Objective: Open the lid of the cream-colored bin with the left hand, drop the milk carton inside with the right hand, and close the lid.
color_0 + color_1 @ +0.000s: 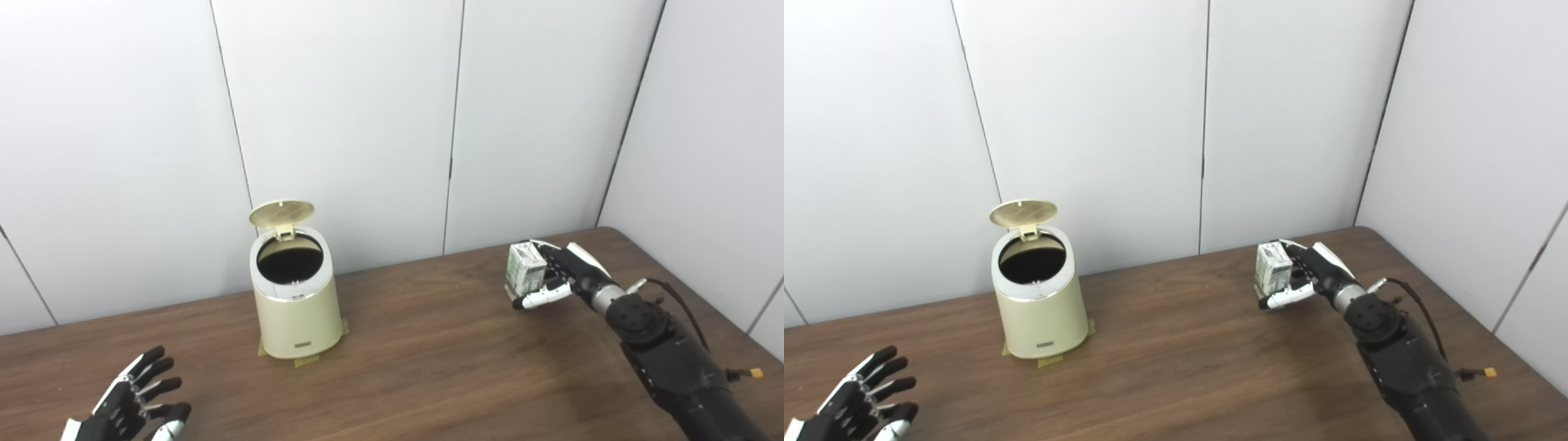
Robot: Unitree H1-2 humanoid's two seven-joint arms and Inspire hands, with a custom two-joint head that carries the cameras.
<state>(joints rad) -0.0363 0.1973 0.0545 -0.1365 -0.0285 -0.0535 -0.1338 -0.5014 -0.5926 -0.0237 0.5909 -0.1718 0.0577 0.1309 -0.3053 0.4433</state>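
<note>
- My left hand (pixel 131 401) sits low at the near left corner over the surface (pixel 429 355), fingers spread, holding nothing. It is well apart from the bin.
- Bin (pixel 298 306) stands upright, left of centre, near the back wall. Bits of tape show at its base.
- Lid (pixel 282 212) is up, tilted back on its hinge, and the dark opening is fully exposed. Nothing is holding the lid; it stands by itself.
- So step one, opening the lid, looks done.
- Middle of the surface between bin and carton is bare wood.
- Carton (pixel 525 267) is far right, upright, well apart from the bin.
- My right hand (pixel 554 275) is wrapped on the carton, thumb under the front, fingers behind it. The grasp looks closed.
- Can't tell for sure if the carton is off the surface; it looks slightly lifted or just touching.
- Judgement: pick is made or nearly so, carry to the bin not yet started.
- Left to do: bring the carton across to the left, over the opening, let go, then shut the lid with my left hand.
- Roughly a third to half through.
</note>
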